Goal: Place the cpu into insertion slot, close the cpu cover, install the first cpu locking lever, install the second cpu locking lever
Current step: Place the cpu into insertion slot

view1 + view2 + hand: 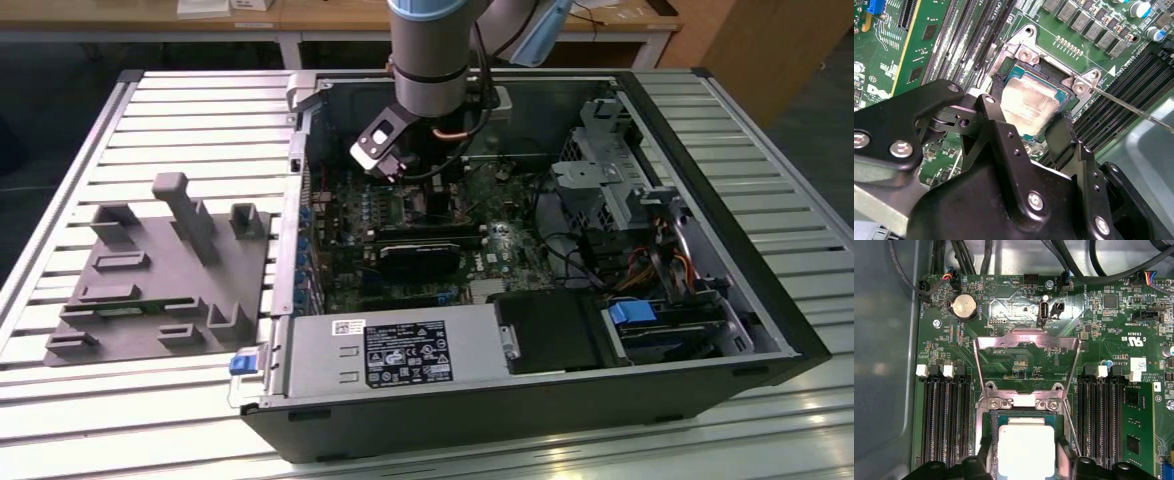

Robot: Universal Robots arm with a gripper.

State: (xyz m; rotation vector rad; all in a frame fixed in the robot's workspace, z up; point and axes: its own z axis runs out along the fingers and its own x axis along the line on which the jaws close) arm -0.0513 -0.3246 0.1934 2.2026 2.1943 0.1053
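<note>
My gripper (pixel 1030 100) reaches down into the open computer case (pixel 534 400) over the motherboard. In both wrist views its two black fingers (pixel 996 92) stand on opposite edges of the cpu (pixel 1029 102), a silver-beige square chip, and are open. The cpu (pixel 1026 447) lies level in the insertion slot (pixel 1021 401), inside the slot's silver frame (pixel 1051 74). The cpu cover (pixel 1026 342) is flipped up and open behind the slot. A thin wire lever (pixel 1134 107) sticks out beside the slot, unlatched.
Long black memory slots (pixel 946 425) flank the socket on both sides. A grey power-supply box (pixel 387 355) sits at the case front, and a drive cage (pixel 601 170) with cables is on the exterior view's right. A grey fixture block (pixel 160 270) stands outside the case.
</note>
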